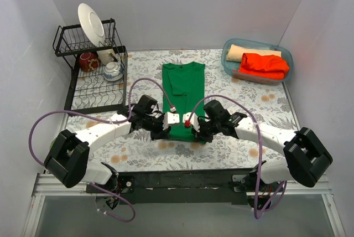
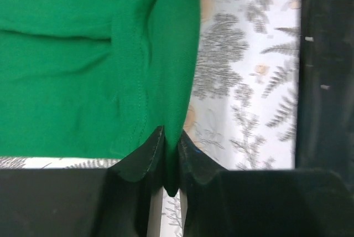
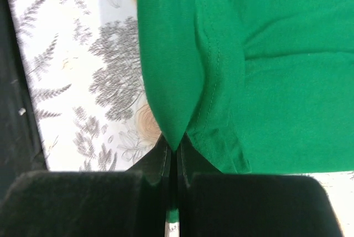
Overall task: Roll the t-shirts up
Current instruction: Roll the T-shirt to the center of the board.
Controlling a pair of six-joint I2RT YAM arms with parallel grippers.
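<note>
The left claw (image 2: pixel 171 151) and right claw (image 3: pixel 176 145) are each clenched on a hem corner of the green t-shirt (image 1: pixel 183 82), lying flat ahead of them. Lift both corners level and roll forward together, evenly

Green t-shirt (image 1: pixel 185 82), grey fern-print tablecloth (image 1: pixel 251 96)

We are losing the near hem of the green t-shirt (image 1: pixel 183 82) beneath the left pincer (image 2: pixel 168 162) and right pincer (image 3: pixel 176 151); the orange-red tee (image 1: pixel 264 65) is partly covering the tan tee (image 1: pixel 243 52).
</note>
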